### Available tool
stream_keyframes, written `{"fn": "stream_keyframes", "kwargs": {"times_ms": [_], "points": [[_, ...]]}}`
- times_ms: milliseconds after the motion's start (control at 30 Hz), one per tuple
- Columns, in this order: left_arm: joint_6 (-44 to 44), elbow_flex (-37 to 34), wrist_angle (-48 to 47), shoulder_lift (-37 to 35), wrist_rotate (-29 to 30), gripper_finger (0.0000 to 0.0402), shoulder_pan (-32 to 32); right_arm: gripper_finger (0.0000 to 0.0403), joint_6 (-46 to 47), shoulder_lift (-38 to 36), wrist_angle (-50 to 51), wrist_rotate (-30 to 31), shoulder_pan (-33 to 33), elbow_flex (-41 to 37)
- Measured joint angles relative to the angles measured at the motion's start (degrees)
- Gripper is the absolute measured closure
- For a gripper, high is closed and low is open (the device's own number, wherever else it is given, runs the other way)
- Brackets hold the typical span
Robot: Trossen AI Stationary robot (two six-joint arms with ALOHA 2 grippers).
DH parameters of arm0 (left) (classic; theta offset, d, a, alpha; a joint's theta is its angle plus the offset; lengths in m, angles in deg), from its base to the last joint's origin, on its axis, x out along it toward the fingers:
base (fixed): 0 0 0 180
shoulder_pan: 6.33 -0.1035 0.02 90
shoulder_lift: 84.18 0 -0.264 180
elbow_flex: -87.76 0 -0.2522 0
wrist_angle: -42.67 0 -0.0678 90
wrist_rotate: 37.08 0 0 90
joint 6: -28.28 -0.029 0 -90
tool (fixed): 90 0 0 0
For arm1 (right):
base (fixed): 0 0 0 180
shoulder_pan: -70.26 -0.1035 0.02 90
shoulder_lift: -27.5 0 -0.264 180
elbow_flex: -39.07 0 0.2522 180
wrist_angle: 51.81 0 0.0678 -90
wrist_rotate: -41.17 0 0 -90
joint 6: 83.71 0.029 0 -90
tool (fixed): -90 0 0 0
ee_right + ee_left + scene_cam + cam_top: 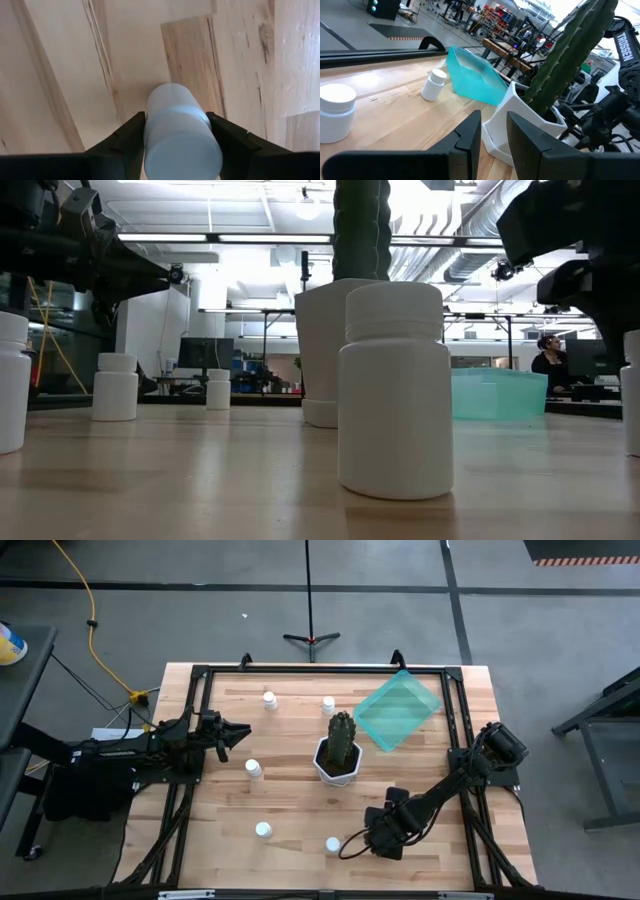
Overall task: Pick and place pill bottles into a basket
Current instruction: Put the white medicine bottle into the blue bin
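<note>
A wooden table (300,790) carries six pill bottles (253,768), a potted cactus (338,750) at centre — and the teal basket (397,710) far right.

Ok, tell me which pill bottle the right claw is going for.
The bottle at the table's front edge, between the right claw's fingers. The other five bottles stand clear of it: front-left, front-centre, mid-left and two at the back.

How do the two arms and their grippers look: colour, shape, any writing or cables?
Both arms are black, built of jointed segments. The left gripper ends in two flat, dark, wedge-shaped fingers. The right gripper has the same dark angular fingers. White letters "TROSSEN" mark the right arm. A thin black cable loops beside the right gripper on the table.
</note>
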Motion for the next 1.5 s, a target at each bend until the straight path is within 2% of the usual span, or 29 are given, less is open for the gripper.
{"fn": "stream_keyframes", "kwargs": {"times_ms": [233,333,500,767,1133,1500], "points": [[0.0,0.0,0.0,0.0,0.2,0.0275,0.0,0.0228,1.1,-0.5,1.9,-3.1,0.2,0.0],[0.0,0.0,0.0,0.0,0.3,0.0275,0.0,0.0229,3.0,-2.6,3.9,-2.2,0.1,0.0],[0.0,0.0,0.0,0.0,0.3,0.0275,0.0,0.0229,6.4,-8.1,9.4,2.8,0.2,0.0],[0.0,0.0,0.0,0.0,0.2,0.0275,0.0,0.023,6.5,-18.3,11.5,9.8,3.3,0.0],[0.0,0.0,0.1,0.0,1.3,0.0275,0.0,0.023,-0.2,-30.3,15.9,16.5,12.3,0.0],[0.0,0.0,0.0,0.0,1.5,0.0275,0.0,0.023,-10.5,-36.5,18.2,17.9,27.7,0.0]]}}
